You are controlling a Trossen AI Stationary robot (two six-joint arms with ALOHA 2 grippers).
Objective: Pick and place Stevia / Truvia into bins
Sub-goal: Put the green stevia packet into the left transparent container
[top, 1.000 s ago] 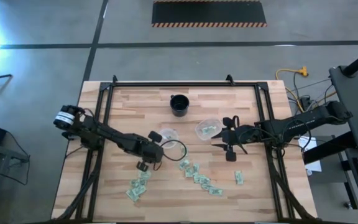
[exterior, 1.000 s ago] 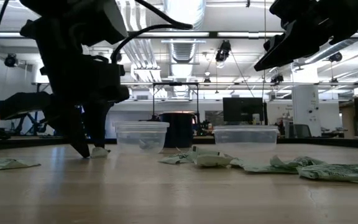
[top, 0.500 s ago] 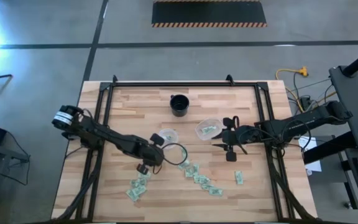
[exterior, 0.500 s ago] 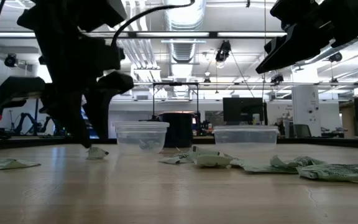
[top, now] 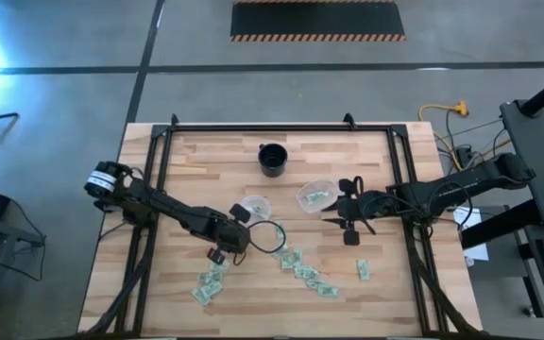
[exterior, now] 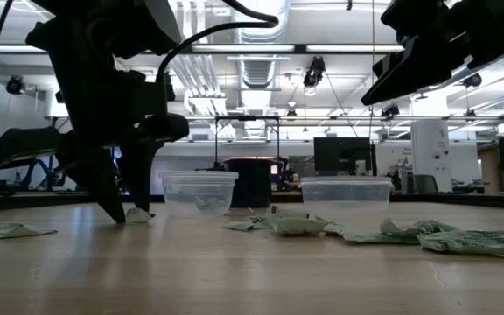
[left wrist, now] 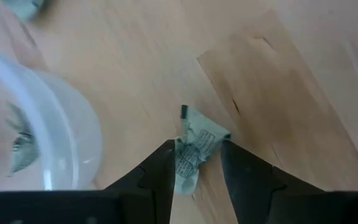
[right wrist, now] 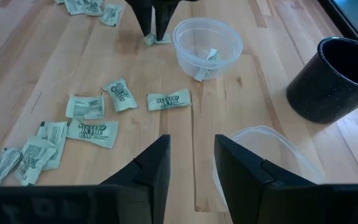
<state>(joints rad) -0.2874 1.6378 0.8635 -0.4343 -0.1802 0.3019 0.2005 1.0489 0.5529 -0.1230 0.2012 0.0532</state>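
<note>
Green and white Stevia packets (top: 302,268) lie scattered on the near half of the wooden table, with a few more (top: 209,281) to the left. Two clear cups (top: 253,205) (top: 315,195) stand mid-table, each with a packet inside. My left gripper (left wrist: 197,144) is open and points down beside the left cup (left wrist: 36,143), with one crumpled packet (left wrist: 197,132) between its fingers. My right gripper (right wrist: 192,146) is open and hovers just right of the right cup (right wrist: 272,162). My left gripper comes from above with its fingertips (exterior: 116,214) down at the table, one on each side of the crumpled packet (exterior: 138,214). The packet lies on the wood. Whether the fingers touch it, I cannot tell.
A black cup (top: 272,159) stands on the far middle of the table, behind the clear cups. A single packet (top: 362,270) lies apart at the near right. A cable loop (top: 267,234) hangs off my left wrist beside the left cup. Black frame rails run along the table's edges.
My left gripper rose a little off the table and tipped, then came back down with its fingertips around the same packet beside the left cup. The packet has stayed on the wood. My right arm has kept still.
</note>
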